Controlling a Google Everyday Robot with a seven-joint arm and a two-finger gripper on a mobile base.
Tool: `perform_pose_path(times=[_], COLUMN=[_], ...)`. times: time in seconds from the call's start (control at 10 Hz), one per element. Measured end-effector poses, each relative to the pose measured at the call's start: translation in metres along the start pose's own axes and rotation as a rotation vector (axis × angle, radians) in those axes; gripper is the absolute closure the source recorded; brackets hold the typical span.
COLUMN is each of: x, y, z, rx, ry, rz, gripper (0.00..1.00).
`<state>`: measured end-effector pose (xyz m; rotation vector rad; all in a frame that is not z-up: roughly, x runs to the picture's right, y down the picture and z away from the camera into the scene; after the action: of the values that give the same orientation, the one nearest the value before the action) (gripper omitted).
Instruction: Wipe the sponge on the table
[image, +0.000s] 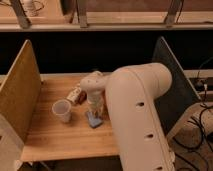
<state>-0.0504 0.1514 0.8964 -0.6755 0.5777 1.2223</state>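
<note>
Text on table (55, 142): none readable.
Labels on cup (62, 110), sponge (93, 121): none readable.
Gripper (94, 111): closed, tip on sponge, just right of cup.

The arm (142, 115) was cream-white all over, and the gripper (94, 110) was the same pale cream, down on the sponge (93, 120), which was plain blue. The table (60, 142) showed light honey wood with plank grain. The cup (62, 110) was milky clear. The left panel (20, 92) was speckled tan and the right panel (174, 75) dark grey.
</note>
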Motion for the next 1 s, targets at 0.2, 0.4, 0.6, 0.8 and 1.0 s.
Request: perform_pose_path(times=[0.2,0.4,0.6,0.8,1.0], x=[-0.022,-0.033,-0.041,-0.041,-0.037], y=[0.000,0.011,0.036,0.054,0.072], z=[-0.012,-0.022,-0.031,-0.030,-0.024], rx=[0.006,-0.003,-0.030,-0.048,-0.074], ry=[-0.040,-0.069,-0.104,-0.111,-0.105], rz=[-0.007,-0.031,-0.081,-0.118,-0.154], gripper=[1.00,1.00,1.00,1.00,1.00])
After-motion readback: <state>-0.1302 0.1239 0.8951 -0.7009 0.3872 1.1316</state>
